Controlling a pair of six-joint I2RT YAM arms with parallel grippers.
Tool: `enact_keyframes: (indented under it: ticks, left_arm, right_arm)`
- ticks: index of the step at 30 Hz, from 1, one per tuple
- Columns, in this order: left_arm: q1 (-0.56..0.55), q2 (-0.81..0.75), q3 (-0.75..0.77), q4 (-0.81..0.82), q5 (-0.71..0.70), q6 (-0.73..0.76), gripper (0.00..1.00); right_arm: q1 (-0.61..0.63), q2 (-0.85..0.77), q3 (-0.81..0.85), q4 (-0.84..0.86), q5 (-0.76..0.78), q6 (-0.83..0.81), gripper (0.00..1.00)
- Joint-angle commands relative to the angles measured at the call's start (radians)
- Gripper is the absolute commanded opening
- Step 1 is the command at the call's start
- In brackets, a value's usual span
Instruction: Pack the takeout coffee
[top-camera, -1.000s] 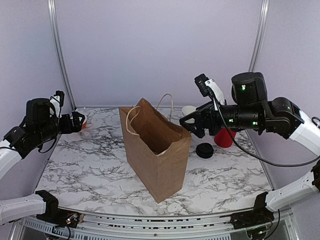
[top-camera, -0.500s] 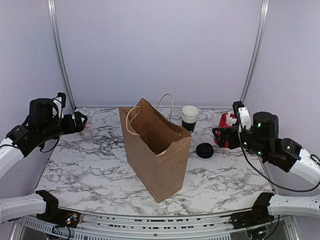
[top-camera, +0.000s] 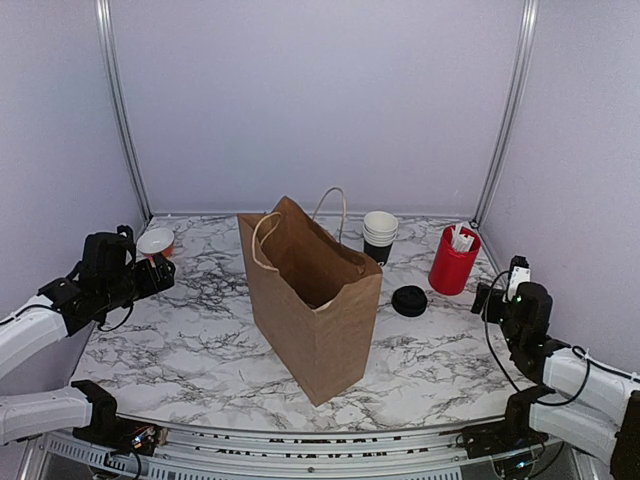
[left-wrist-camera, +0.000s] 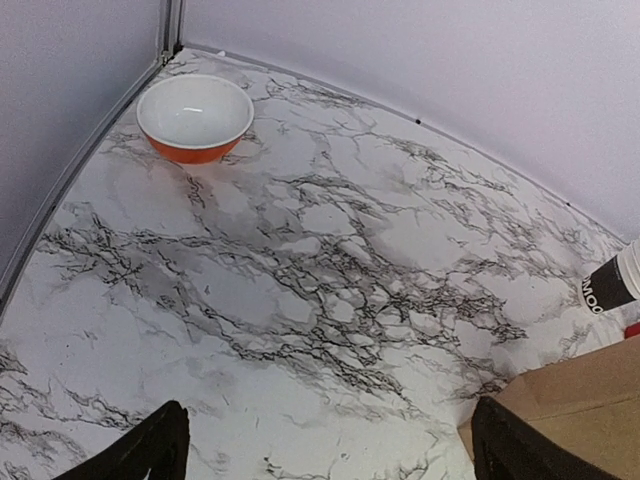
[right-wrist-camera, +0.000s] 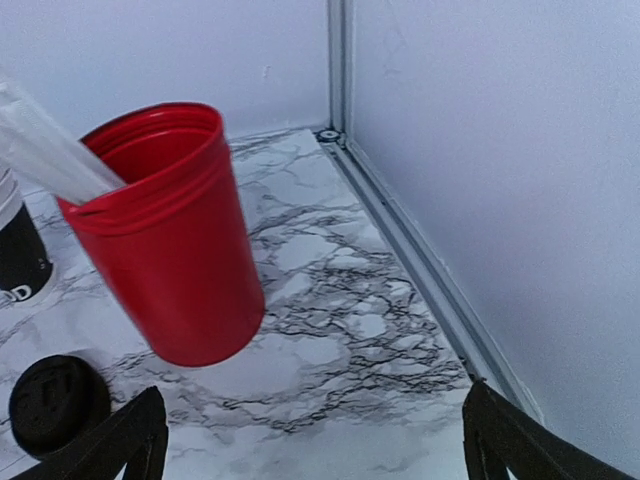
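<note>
The round black lid (top-camera: 409, 300) of the takeout coffee lies flat on the marble, right of the brown paper bag (top-camera: 312, 300); it also shows at the lower left of the right wrist view (right-wrist-camera: 57, 401). The small black cup itself shows behind the bag. My right gripper (top-camera: 488, 297) sits low near the table's right edge, right of the lid, open and empty (right-wrist-camera: 315, 445). Far left, my left gripper (top-camera: 158, 277) hovers open over bare marble (left-wrist-camera: 330, 450), well away from the bag.
A stack of white-rimmed cups (top-camera: 380, 235) stands behind the bag. A red tub (top-camera: 453, 262) with white sticks stands just ahead of my right gripper (right-wrist-camera: 170, 240). An orange bowl (top-camera: 155, 242) sits at the back left corner (left-wrist-camera: 195, 118). Walls close in on both sides.
The right arm has swung away from above the bag, moving right and down to the table's right edge. The left arm has lowered, uncovering the orange bowl.
</note>
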Motion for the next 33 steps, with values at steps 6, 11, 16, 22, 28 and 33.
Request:
enact_keyframes:
  ticks: [6, 11, 16, 22, 28, 33]
  left_arm:
    - [0.003, 0.057, -0.241, 0.562, -0.038, 0.134, 0.99]
    - [0.005, 0.126, -0.255, 0.625, -0.115, 0.188, 0.99]
    - [0.009, 0.169, -0.286, 0.733, -0.222, 0.257, 0.99]
    - [0.038, 0.258, -0.256, 0.81, -0.293, 0.308, 0.99]
    - [0.136, 0.309, -0.253, 0.911, -0.319, 0.31, 0.99]
    - [0.225, 0.346, -0.252, 0.974, -0.309, 0.327, 0.99]
  right_arm:
    - [-0.176, 0.376, -0.069, 0.714, 0.082, -0.049, 1.0]
    - [-0.179, 0.535, -0.053, 0.903, 0.078, -0.037, 1.0]
    - [-0.185, 0.719, -0.063, 1.174, 0.019, -0.106, 1.0]
    - [-0.19, 0.906, -0.13, 1.523, -0.108, -0.165, 1.0]
    - [-0.185, 0.859, -0.079, 1.361, -0.139, -0.176, 1.0]
    - [-0.175, 0.851, -0.055, 1.306, -0.104, -0.177, 1.0]
